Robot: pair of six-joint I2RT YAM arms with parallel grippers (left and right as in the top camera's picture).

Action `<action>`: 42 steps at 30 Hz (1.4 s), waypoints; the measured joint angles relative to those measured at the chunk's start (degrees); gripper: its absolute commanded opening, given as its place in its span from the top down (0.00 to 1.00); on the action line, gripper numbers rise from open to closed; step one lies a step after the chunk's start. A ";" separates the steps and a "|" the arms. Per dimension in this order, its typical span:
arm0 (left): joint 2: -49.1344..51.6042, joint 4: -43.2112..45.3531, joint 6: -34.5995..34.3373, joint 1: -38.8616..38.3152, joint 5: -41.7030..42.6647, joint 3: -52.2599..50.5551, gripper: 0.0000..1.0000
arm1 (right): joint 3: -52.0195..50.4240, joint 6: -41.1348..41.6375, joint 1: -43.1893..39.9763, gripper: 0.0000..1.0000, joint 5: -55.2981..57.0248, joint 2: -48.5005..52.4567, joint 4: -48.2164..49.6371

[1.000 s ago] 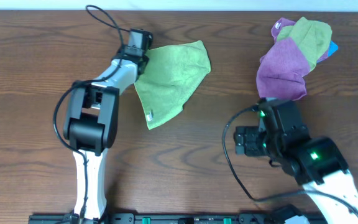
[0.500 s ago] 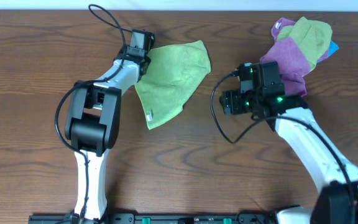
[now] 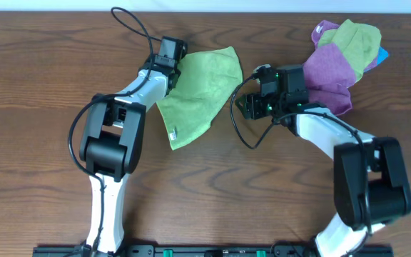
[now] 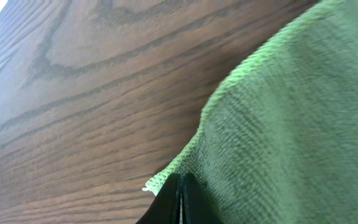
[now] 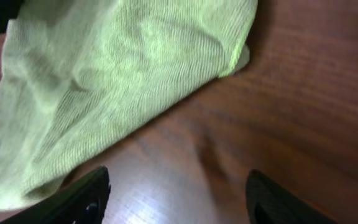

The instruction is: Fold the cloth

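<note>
Lime yellow-green terry cloth (image 3: 202, 86), soft, with a small white tag (image 3: 171, 131) at its near corner. It lies on the dark brown wood-grain table (image 3: 34, 93), left of centre in the far half. Its outline is roughly triangular, broad at the far side and narrowing toward the tagged corner. The surface is rumpled. In the right wrist view, one rounded corner of the cloth (image 5: 104, 74) rests flat on the wood.

Left gripper (image 3: 177, 66), black, on a white and black arm. It sits at the far-left edge of the cloth. In the left wrist view, the left gripper (image 4: 180, 200) has its two dark fingers pressed together on the cloth's (image 4: 291, 124) stitched hem, at a corner of it. That edge is raised off the table, with shadow beneath it.

Right gripper (image 3: 240, 107), black, with green lights glowing on its wrist housing. It points toward the cloth's right edge, just beside it and not touching it. In the right wrist view, the right gripper (image 5: 176, 208) has its fingers (image 5: 86, 198) well apart, with only bare wood between them. The cloth lies ahead of the tips.

Purple cloth (image 3: 323, 78), bunched at the far right of the table, close behind the right wrist.

Duller green cloth (image 3: 352, 39), bunched on and against the purple one.

Blue item (image 3: 382, 54), only a sliver of it visible at the right edge of that heap. What it is cannot be told.
</note>
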 measured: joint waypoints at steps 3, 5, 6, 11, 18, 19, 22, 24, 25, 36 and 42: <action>0.00 0.00 -0.13 -0.31 -0.02 0.00 0.94 | 1.75 0.02 -0.39 0.32 -0.50 2.43 1.49; -0.02 -0.04 -0.13 -0.31 0.00 0.00 0.94 | 3.74 0.02 -0.76 0.34 -0.59 4.20 1.51; -0.02 -0.09 -0.15 -0.31 0.02 0.00 0.94 | 5.31 0.04 -1.01 0.35 -0.63 5.46 1.62; -0.11 -0.37 -0.15 -0.31 0.02 0.00 0.94 | 11.76 0.02 -1.75 0.38 -0.66 9.62 1.64; -0.11 -0.42 -0.15 -0.35 0.02 0.00 0.94 | 18.01 0.04 -1.97 0.40 -1.92 14.69 1.68; -0.11 -0.39 -0.15 -0.35 0.02 0.00 0.94 | 18.08 0.07 -1.97 0.41 -2.14 15.17 1.66; -0.11 -0.39 -0.15 -0.35 0.00 0.00 0.94 | 18.08 0.09 -1.97 0.41 -2.49 15.98 0.90; -0.11 -0.39 -0.15 -0.35 0.02 0.00 0.94 | 18.08 0.09 -1.97 0.43 -2.54 16.00 0.55; -0.11 -0.39 -0.15 -0.35 0.02 0.00 0.94 | 18.08 0.09 -1.97 0.45 -2.56 16.00 0.55; -0.11 -0.39 -0.15 -0.35 0.02 0.00 0.94 | 18.08 0.46 -1.97 0.56 -3.30 17.92 0.70; -0.11 -0.37 -0.15 -0.35 0.02 0.00 0.94 | 18.10 2.21 -1.97 0.80 -3.76 17.92 1.77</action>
